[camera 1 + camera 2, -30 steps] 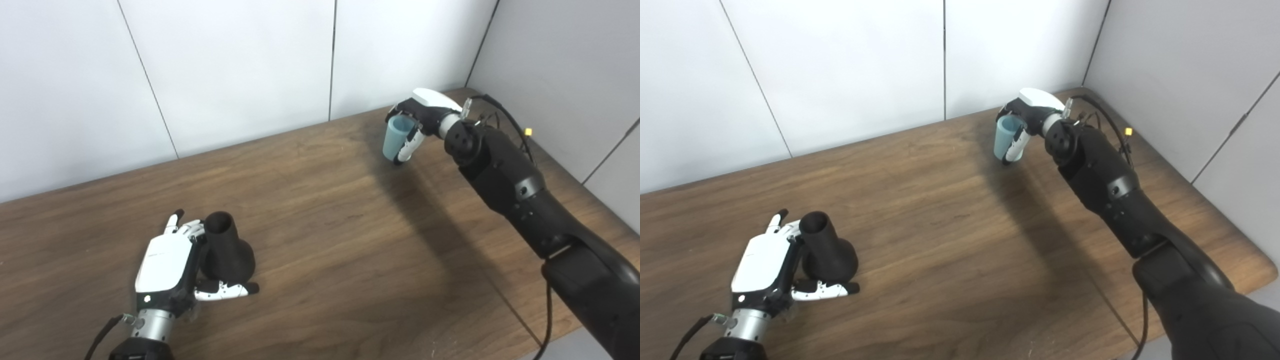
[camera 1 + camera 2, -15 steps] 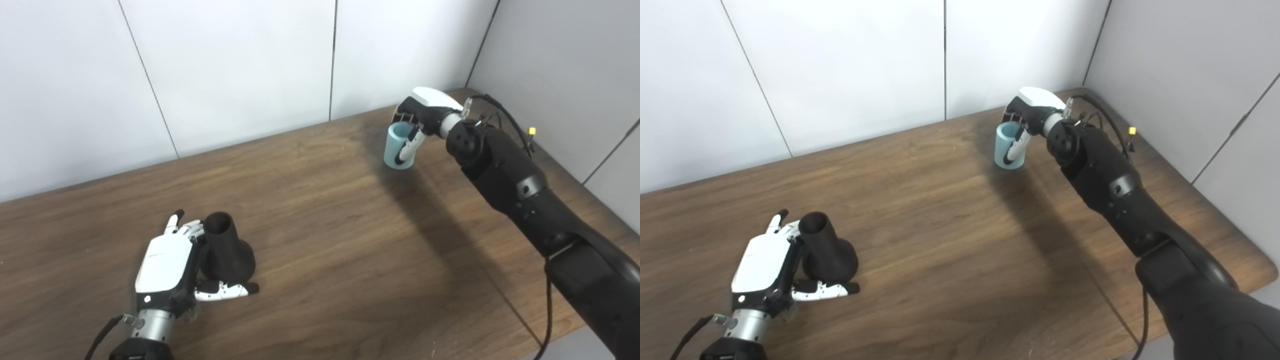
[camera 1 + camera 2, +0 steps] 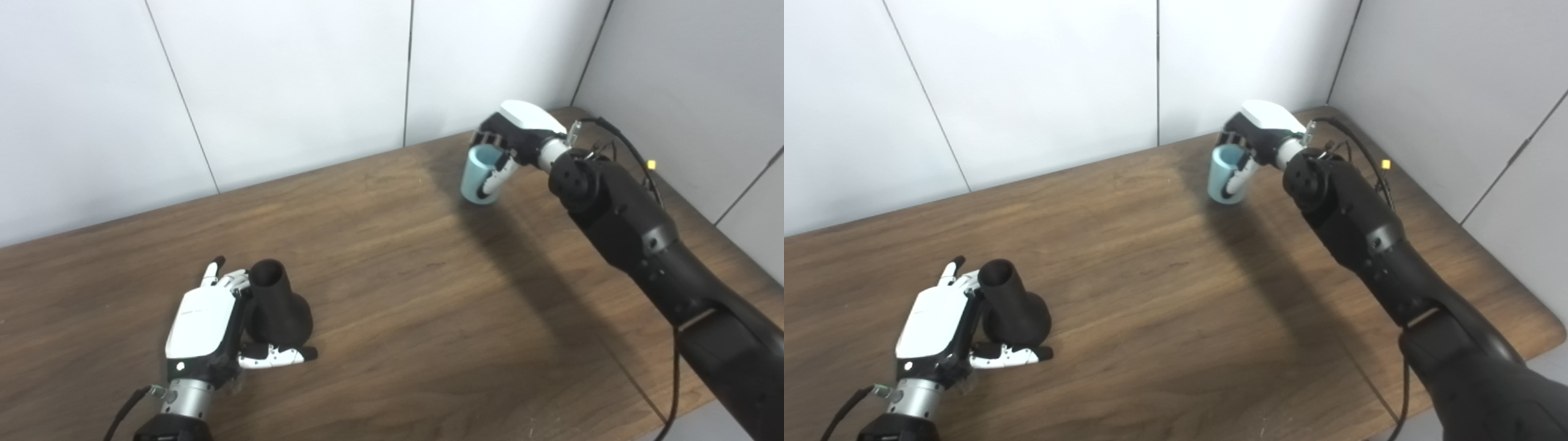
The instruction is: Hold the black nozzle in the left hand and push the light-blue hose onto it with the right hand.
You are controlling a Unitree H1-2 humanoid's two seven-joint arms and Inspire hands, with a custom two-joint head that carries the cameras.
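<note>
A black nozzle (image 3: 277, 304) stands on its flared base at the front left of the wooden table (image 3: 429, 318), narrow mouth up. My left hand (image 3: 205, 324) rests against its left side, open, with the fingers stretched behind it and the thumb lying along the table in front of the base. Far back on the right, my right hand (image 3: 513, 130) is shut on a short light-blue hose (image 3: 478, 179). The hand grips it near the open top rim with the thumb across its front. The hose is tilted, and its lower end hangs just over the table.
White wall panels close off the table's back, and a grey wall runs along its right side. The table's rounded front-right corner (image 3: 1543, 334) lies beside my right arm. A cable with a yellow connector (image 3: 648, 164) loops off my right forearm.
My right hand has carried the hose a little left and tilted it; half a second ago it stood nearly upright on the table. The left hand and the nozzle have not moved.
</note>
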